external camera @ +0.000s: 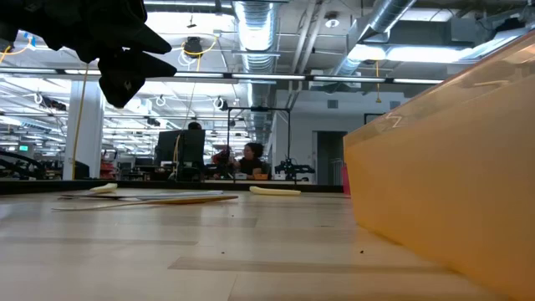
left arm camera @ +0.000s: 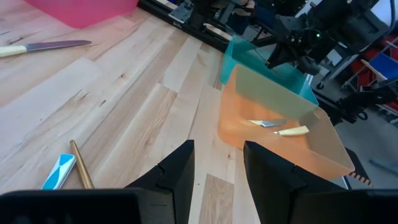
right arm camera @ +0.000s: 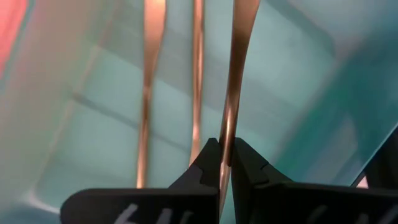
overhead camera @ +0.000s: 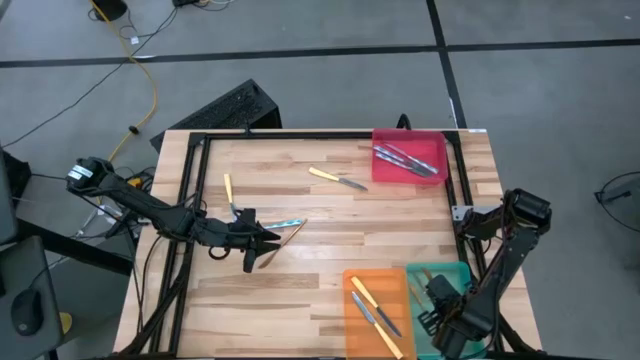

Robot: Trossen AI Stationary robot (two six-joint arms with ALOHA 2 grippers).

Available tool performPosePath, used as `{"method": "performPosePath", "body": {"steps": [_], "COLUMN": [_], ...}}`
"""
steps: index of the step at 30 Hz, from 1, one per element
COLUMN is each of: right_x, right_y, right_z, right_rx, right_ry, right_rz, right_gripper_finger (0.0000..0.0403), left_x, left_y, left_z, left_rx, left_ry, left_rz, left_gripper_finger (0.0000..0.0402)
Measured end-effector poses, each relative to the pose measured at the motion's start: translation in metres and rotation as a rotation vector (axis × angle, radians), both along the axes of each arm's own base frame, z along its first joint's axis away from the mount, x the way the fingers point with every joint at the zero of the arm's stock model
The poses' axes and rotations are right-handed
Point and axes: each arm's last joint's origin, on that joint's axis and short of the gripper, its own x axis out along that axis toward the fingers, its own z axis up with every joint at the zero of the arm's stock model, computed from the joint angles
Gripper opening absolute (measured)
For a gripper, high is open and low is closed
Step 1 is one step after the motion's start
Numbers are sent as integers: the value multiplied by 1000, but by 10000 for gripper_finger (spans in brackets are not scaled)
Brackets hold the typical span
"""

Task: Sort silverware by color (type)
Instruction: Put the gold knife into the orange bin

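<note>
— So where is the right gripper [right arm camera: 225,163]?
— Inside the teal rectangular tray [overhead camera: 455,274] at the table's near edge, jaws clamped on a thin copper-coloured metal utensil [right arm camera: 239,62].
— And the left gripper [overhead camera: 268,243]?
— Jaws apart, mid-table beside a blue-handled utensil [overhead camera: 282,225].

**Open middle, crowded edges**

The surface [overhead camera: 330,270] lies bare across its middle and along the 6 to 8 o'clock edge. At 1 o'clock the red tray [overhead camera: 408,158] blocks the corner; at 5 o'clock the orange tray [overhead camera: 378,305] and teal tray [overhead camera: 445,300] stand touching, with the right arm [overhead camera: 500,260] over the teal one. The left arm [overhead camera: 160,215] reaches in from 9 o'clock. Loose utensils lie near 12 o'clock [overhead camera: 338,179] and beside the left fingers [overhead camera: 285,230].
</note>
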Motion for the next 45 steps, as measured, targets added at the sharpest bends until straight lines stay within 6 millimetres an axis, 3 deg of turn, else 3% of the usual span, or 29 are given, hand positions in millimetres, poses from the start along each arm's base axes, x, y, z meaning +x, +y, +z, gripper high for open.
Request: {"method": "performPosePath", "body": {"steps": [10,24,45], "right_x": [-13,-15,-14], "right_y": [2,-2,-6], "right_z": [-18,-41,-47], "right_rx": [37,85,83], "right_ry": [38,14,12], "right_rz": [29,38,24], "right_gripper_finger": [21,21,50], "left_x": [0,0,-1], "left_y": [0,1,1], "left_z": [-1,-1,-3], "left_rx": [3,5,10], "left_ry": [5,15,28], "left_rz": [2,12,16], "left_gripper_finger": [122,122,122]}}
